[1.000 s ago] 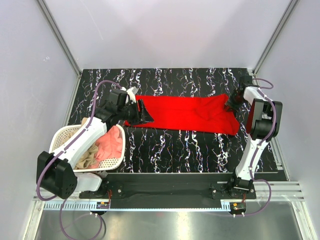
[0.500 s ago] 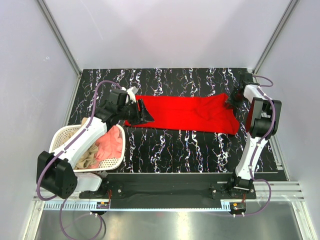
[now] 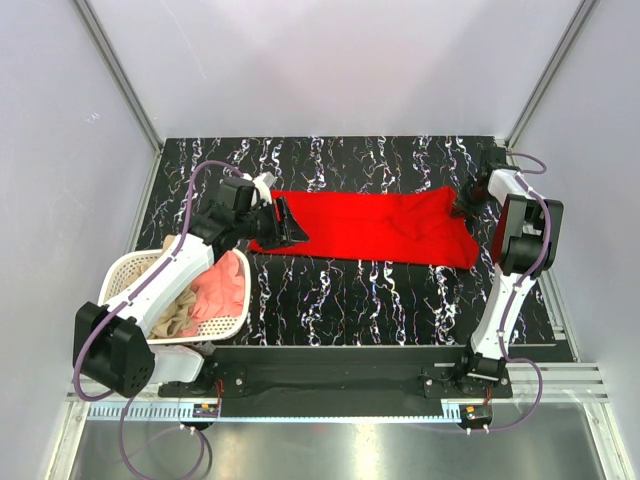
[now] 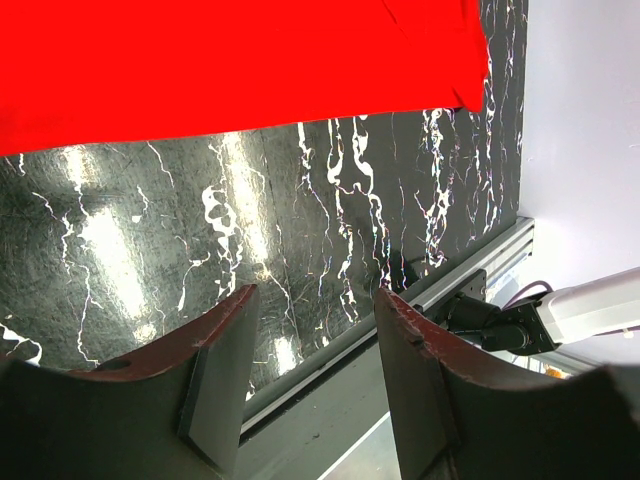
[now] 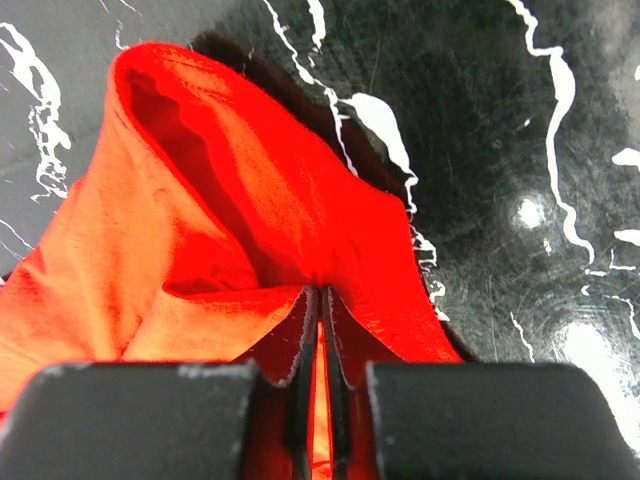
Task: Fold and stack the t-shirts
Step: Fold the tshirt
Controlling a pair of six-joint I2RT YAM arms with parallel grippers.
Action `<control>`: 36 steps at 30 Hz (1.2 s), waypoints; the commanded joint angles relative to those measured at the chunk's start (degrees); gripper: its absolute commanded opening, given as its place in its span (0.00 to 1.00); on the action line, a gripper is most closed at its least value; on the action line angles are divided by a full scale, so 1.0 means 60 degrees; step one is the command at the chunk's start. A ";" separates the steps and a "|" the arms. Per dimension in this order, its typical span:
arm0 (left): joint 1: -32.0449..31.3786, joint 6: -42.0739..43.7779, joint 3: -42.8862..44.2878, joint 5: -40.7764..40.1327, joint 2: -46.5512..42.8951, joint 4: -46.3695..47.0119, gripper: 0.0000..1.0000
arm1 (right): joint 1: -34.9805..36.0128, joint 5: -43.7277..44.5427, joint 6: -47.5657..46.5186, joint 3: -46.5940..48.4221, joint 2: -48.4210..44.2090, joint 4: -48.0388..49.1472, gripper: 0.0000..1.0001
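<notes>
Pinching red t-shirt (image 5: 190,230) | right pincer (image 5: 318,298) clamped | left pincer (image 4: 315,293) agape

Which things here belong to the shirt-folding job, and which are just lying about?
Job: red shirt on the table; pink shirt and beige shirt in the basket; right end effector, shut on the red shirt; left end effector, open.
Just there: basket; table.

The red t-shirt (image 3: 370,225) is bright red and spread flat as a long band across the middle of the worktop (image 3: 340,300). Its long axis runs from 9 to 3 o'clock. The 3 o'clock end rises in a fold pinched by the right claw (image 5: 320,300). The salmon-pink t-shirt (image 3: 222,285) and tan-beige t-shirt (image 3: 180,315) lie crumpled together in the white laundry basket (image 3: 215,327) at 8 o'clock.
</notes>
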 commanded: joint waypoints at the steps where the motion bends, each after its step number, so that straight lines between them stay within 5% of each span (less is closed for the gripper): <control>1: 0.0043 -0.0069 0.0329 0.0284 0.0042 0.0407 0.54 | -0.0040 0.0261 0.0087 -0.0018 -0.0514 -0.0391 0.07; 17: 0.0028 -0.0200 0.0197 0.0504 0.0188 0.0670 0.54 | -0.0040 0.1197 0.0381 0.0275 -0.1276 -0.2062 0.01; 23: 0.0043 -0.0186 0.0182 0.0563 0.0145 0.0642 0.54 | -0.0040 0.1287 0.0015 0.0348 -0.1101 -0.1959 0.18; 36: 0.0043 -0.0083 0.0270 0.0533 0.0174 0.0524 0.54 | -0.0026 0.0688 0.0307 0.0670 -0.0822 -0.1755 0.25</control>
